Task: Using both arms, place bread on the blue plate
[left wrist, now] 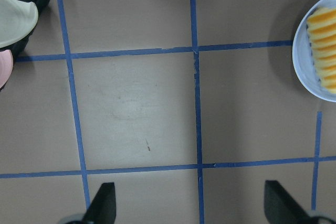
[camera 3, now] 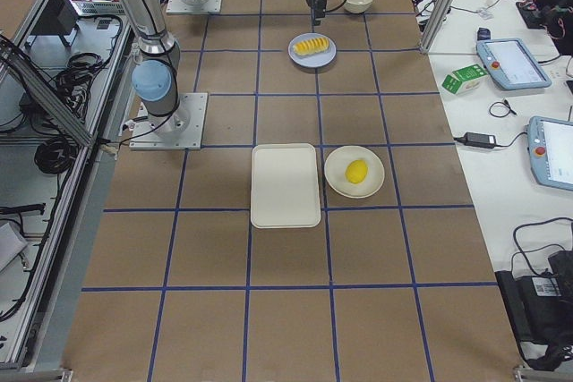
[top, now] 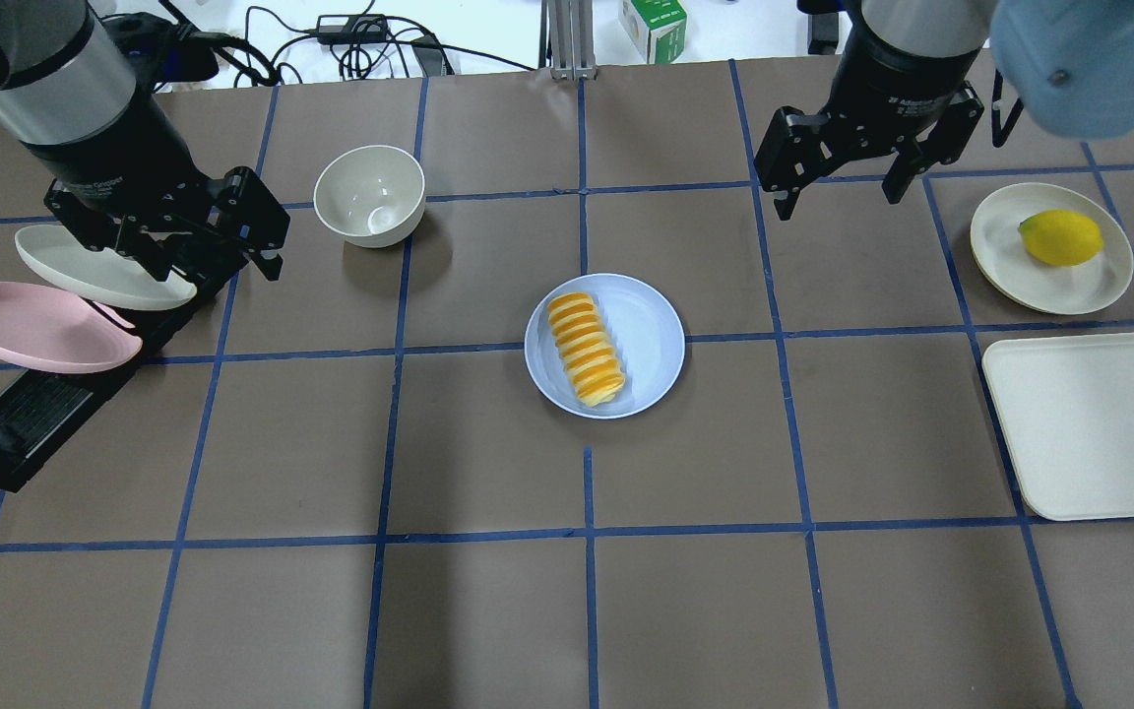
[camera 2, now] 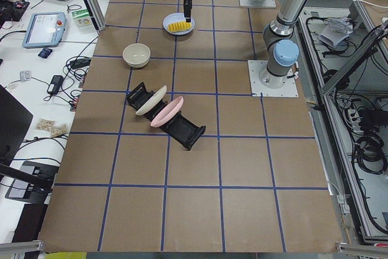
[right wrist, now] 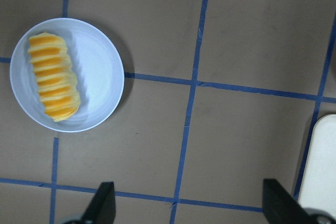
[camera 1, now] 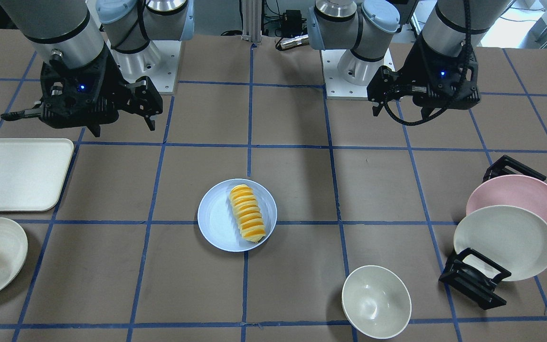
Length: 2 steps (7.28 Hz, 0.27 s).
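Note:
The ridged golden bread lies on the left half of the blue plate at the table's middle; both also show in the front view, bread on plate. My left gripper is open and empty, raised above the table by the plate rack, far left of the plate. My right gripper is open and empty, raised beyond and right of the plate. The right wrist view shows the bread on the plate. The left wrist view catches the plate's rim at its right edge.
A black rack holds a pink plate and a cream plate at the left. A cream bowl stands at the far left. A lemon on a white plate and a cream tray lie right.

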{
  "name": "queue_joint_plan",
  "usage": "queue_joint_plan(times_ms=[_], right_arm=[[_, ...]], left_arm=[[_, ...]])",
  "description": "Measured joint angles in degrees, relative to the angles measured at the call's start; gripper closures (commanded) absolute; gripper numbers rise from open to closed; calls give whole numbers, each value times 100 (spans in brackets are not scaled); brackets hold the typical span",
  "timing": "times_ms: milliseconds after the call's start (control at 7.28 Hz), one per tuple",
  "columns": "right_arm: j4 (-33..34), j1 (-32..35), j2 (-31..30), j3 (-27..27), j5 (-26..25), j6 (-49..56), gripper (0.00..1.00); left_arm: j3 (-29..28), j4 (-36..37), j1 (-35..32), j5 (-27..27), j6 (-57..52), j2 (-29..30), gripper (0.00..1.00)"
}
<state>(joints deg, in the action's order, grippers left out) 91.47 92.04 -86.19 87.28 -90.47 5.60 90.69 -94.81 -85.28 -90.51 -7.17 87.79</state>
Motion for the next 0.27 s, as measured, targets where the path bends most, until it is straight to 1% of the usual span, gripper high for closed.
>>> queue_joint_plan(times_ms=[137,275], right_arm=[[290,-25,-53,179,-116,13,0],[415,-41,-77,245,-134,14,0]], left_arm=[[0,1,7,-6,-2,1,0],[1,0,8,-11,-3,1,0]])
